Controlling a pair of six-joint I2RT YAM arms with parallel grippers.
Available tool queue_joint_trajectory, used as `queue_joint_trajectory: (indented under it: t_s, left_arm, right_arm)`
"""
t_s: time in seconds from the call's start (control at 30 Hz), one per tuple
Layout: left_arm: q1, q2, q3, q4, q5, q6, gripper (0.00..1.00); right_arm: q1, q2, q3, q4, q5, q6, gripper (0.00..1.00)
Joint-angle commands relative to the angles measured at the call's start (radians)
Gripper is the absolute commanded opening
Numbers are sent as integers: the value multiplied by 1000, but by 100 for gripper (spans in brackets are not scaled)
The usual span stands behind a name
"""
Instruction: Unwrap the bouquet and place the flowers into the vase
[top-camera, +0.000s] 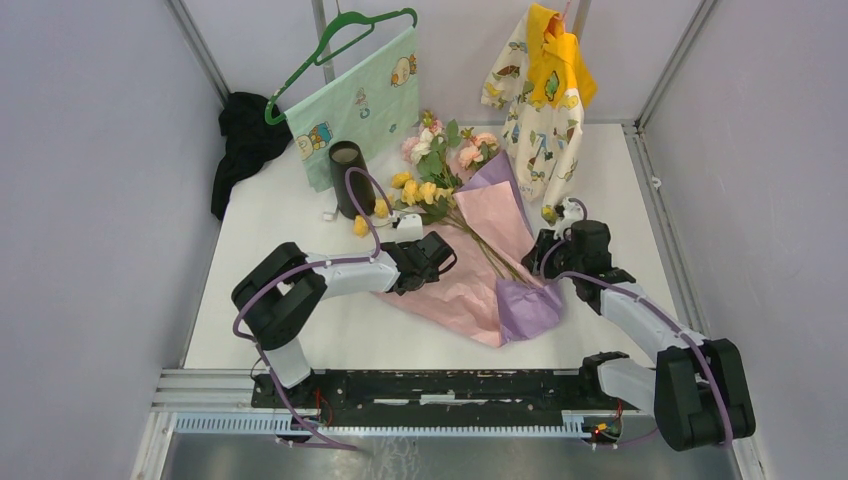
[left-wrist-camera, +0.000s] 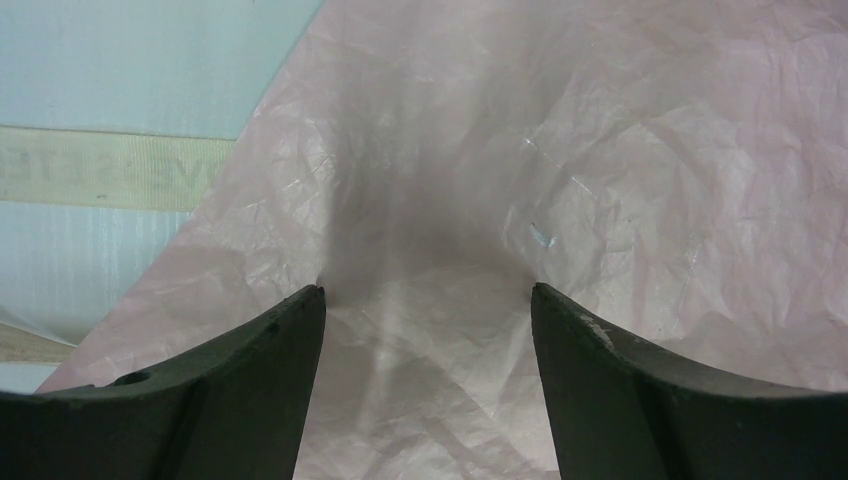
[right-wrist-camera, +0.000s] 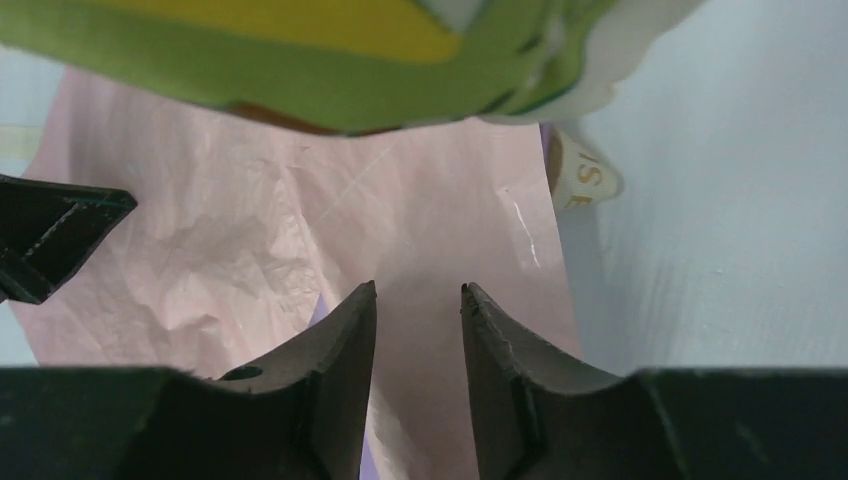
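Pink crinkly paper (top-camera: 470, 275) lies spread on the surface (top-camera: 400, 340), flowers (top-camera: 428, 175) on it beside the vase (top-camera: 347, 178), so I should pin it with my wide-open left tool (left-wrist-camera: 428, 292) while my narrowly parted, empty right tool (right-wrist-camera: 418, 288) pinches stems (top-camera: 482, 245) only.

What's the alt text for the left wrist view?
The left gripper hangs wide open and empty over crinkled pink wrapping paper that fills most of the view. A beige band with faint lettering lies at left.
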Motion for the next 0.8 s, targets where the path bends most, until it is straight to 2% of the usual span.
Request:
queue_joint_trajectory:
  t_s: [0.0,0.1,0.17,0.23,0.37,0.4,0.43,0.47,0.6,0.77]
  left_arm:
    - [0,1,-27,-58,-25,-13,81]
    - [0,2,-27,-59,-24,-13,81]
    - [1,4,-27,-60,-24,-13,81]
    - [0,6,-25,-59,-25,-13,81]
    - [0,15,-21,-61,-23,-13,81]
    - [1,17,-19,-61,-22,-13,81]
    - [1,21,-16,-61,-19,-13,81]
    - [1,25,-13,-60,-18,-13,81]
    - [0,37,0,-61,-10,-10,81]
    - [1,33,1,-65,-11,-11,81]
  right_arm:
    - [-5,23,-7,81,-103,26,41]
    - [-5,33,-9,81,-98,22,27]
    - [-5,37,-9,79,-95,20,26]
    - [-7,35,-4,80,-109,8,30]
    - [14,-38,16,66,-117,-24,58]
    - [31,-63,37,34,-86,-45,63]
    - [62,-85,68,-9,-36,-75,72]
    - [93,-95,96,-64,7,-103,75]
    - [185,-73,182,-196,142,-183,75]
    - [255,41,199,-253,275,-207,68]
